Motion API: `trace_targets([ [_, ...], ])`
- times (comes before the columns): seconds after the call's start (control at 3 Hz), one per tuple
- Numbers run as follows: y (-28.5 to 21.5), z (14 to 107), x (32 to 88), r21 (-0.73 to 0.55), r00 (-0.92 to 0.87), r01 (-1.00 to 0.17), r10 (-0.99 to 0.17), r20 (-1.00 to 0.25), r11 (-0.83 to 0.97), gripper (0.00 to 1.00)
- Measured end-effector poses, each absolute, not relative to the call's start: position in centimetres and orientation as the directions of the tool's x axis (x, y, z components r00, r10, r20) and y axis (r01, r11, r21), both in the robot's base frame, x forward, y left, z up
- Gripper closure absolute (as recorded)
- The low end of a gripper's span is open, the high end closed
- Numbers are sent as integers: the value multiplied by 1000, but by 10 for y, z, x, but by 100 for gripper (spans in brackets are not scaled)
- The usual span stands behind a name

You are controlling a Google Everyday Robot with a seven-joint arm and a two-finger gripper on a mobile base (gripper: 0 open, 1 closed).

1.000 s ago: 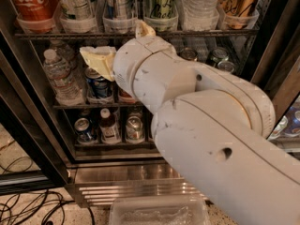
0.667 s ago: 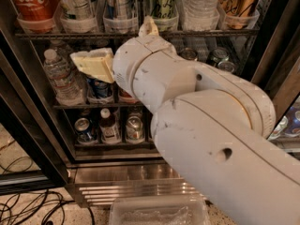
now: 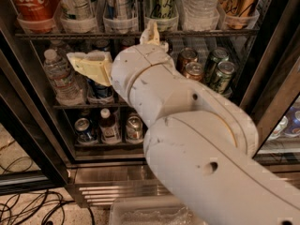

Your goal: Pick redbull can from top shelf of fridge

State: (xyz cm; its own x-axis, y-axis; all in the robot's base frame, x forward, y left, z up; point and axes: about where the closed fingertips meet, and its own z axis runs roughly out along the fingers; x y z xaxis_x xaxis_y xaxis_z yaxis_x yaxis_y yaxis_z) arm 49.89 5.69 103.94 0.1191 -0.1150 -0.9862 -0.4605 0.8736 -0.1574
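The redbull can (image 3: pixel 121 3), slim and silver with blue patches, stands in a clear tub on the top shelf (image 3: pixel 56 34) of the fridge (image 3: pixel 117 184), between a silver can and a green-and-cream can (image 3: pixel 161 3). My gripper (image 3: pixel 89 67), cream coloured, is in front of the second shelf, below and left of the redbull can and apart from it. It holds nothing that I can see. My white arm (image 3: pixel 187 125) covers the middle of the fridge.
A Coca-Cola bottle (image 3: pixel 30 1), a water bottle (image 3: pixel 201 3) and gold cans (image 3: pixel 239 3) share the top shelf. Short cans (image 3: pixel 206 67) and a water bottle (image 3: pixel 58 76) sit on lower racks. The dark door frame (image 3: pixel 274 74) is on the right. Cables (image 3: pixel 28 205) lie on the floor at left.
My gripper has shifted a little to the left and slightly down in front of the second shelf. The cans have not moved.
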Motion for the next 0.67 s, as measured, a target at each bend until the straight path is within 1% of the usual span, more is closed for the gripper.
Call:
trace_targets([
  [0.33, 56, 1041, 500, -145, 163, -420, -83, -983, 896, 19],
  [0.67, 61, 1049, 508, -152, 217, -393, -69, -974, 907, 29],
])
